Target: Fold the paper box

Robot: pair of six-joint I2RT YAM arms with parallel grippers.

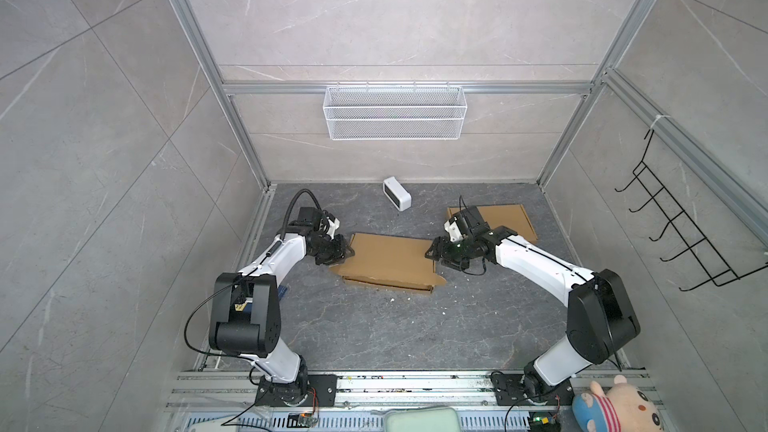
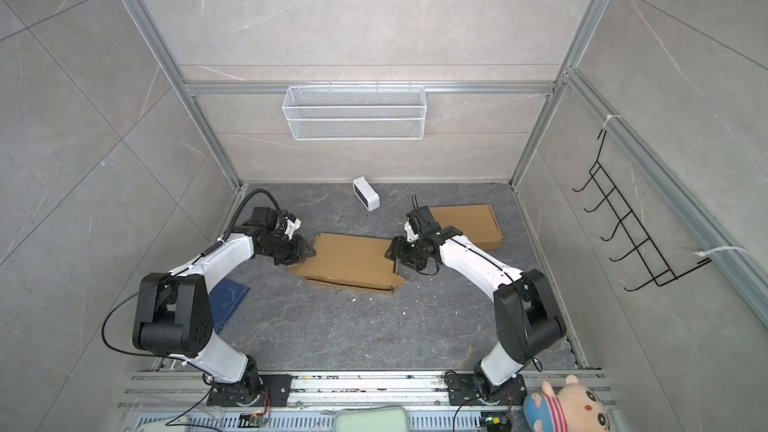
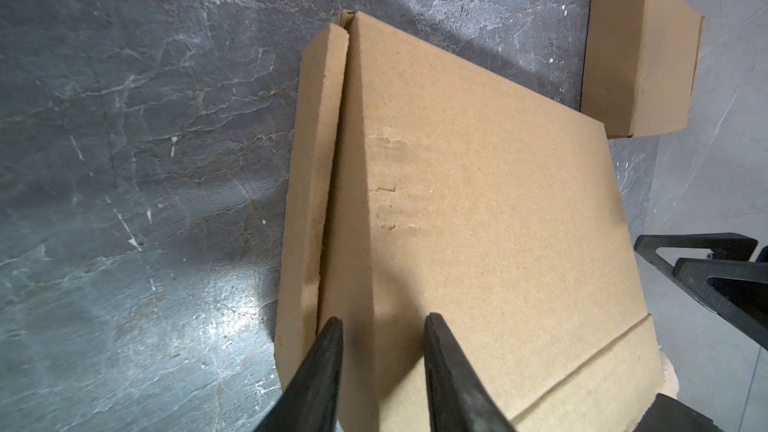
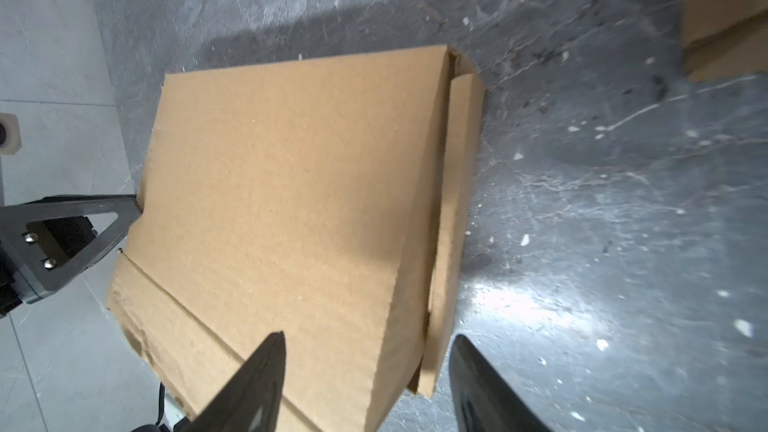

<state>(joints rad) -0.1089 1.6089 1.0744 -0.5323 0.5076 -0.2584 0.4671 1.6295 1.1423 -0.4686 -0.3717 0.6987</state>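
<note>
Closest to the lens, my left tool (image 3: pixel 383 317) stands part open over one short end of the paper box (image 1: pixel 390 259), with nothing visibly pinched. That box lies flat in the middle of the counter (image 1: pixel 374 326), its long axis running tool to tool and its narrow side flap (image 3: pixel 307 184) along the edge nearer the arm bases. At the opposite short end my right tool (image 4: pixel 369 334) gapes wide, straddling that flap's end and gripping nothing. I judge both arms equally near.
</note>
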